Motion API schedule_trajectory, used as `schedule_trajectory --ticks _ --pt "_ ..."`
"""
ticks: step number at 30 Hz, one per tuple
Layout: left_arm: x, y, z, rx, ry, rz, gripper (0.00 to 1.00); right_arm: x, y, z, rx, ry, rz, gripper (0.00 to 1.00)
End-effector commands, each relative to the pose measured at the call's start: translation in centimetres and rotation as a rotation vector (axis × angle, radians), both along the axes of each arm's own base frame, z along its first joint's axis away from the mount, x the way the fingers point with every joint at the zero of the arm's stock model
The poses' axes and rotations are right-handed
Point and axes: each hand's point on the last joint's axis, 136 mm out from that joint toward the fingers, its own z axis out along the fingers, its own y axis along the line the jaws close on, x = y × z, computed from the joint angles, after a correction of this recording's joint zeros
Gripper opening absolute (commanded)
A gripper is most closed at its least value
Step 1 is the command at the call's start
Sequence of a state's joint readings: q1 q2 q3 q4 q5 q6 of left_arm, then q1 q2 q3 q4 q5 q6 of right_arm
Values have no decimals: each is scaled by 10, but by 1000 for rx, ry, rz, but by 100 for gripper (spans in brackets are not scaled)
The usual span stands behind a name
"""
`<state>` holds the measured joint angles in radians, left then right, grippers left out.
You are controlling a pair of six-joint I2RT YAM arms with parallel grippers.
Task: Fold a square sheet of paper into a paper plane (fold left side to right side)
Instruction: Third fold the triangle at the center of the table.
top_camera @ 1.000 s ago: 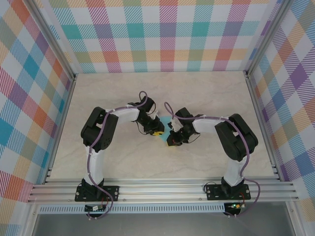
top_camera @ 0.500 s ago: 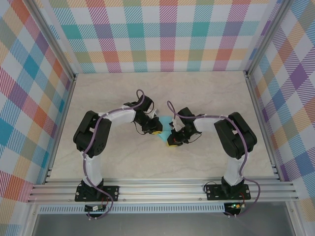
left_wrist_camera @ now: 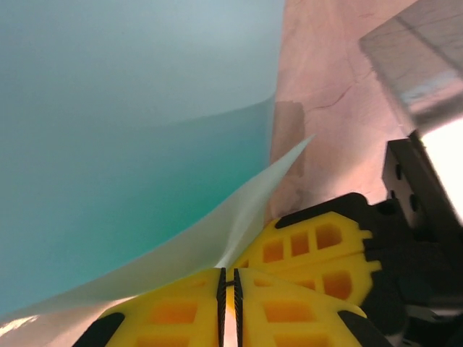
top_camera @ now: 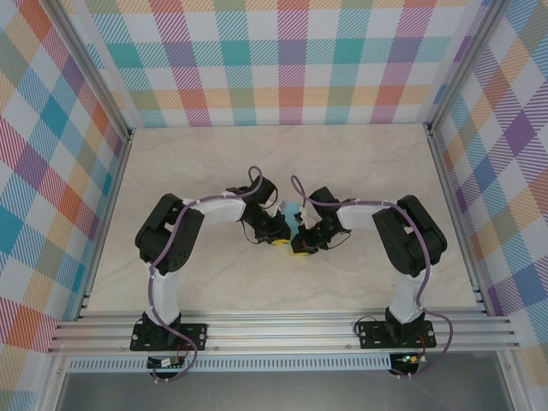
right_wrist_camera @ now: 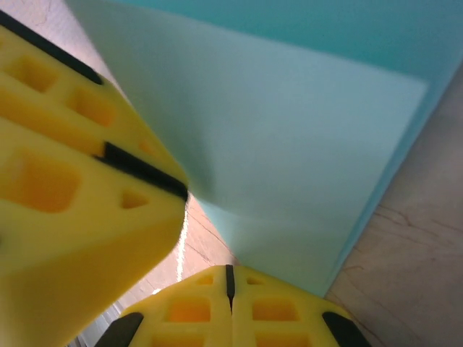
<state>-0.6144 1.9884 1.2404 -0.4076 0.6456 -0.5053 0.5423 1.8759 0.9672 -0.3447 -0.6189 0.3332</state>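
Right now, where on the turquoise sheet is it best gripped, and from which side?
Its near edge by a corner, coming from the near side. The square sheet of paper is thin and curls up off the table there, letting the left gripper pinch it across both faces.

paper sheet (top_camera: 292,211): turquoise | left fingers (top_camera: 280,242); right fingers (top_camera: 298,251): both at its near edge

we note the square sheet of paper (left_wrist_camera: 130,130) plain turquoise, paler where it curls. left gripper (left_wrist_camera: 228,273) and right gripper (right_wrist_camera: 230,269) yellow with black trim. table (top_camera: 360,163) beige, marbled. walls (top_camera: 291,60) pastel plaid.
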Motion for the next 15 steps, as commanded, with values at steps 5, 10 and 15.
schedule_trajectory --ticks 5,10,15 --pt "-6 -4 -20 37 22 -16 13 -24 -36 -46 -213 98 -26 0" --pt "-5 10 -35 129 -2 -20 13 -24 -41 -48 -244 95 -32 0" --pt "0 31 -50 239 -56 -32 11 -25 -46 -51 -272 102 -38 0"
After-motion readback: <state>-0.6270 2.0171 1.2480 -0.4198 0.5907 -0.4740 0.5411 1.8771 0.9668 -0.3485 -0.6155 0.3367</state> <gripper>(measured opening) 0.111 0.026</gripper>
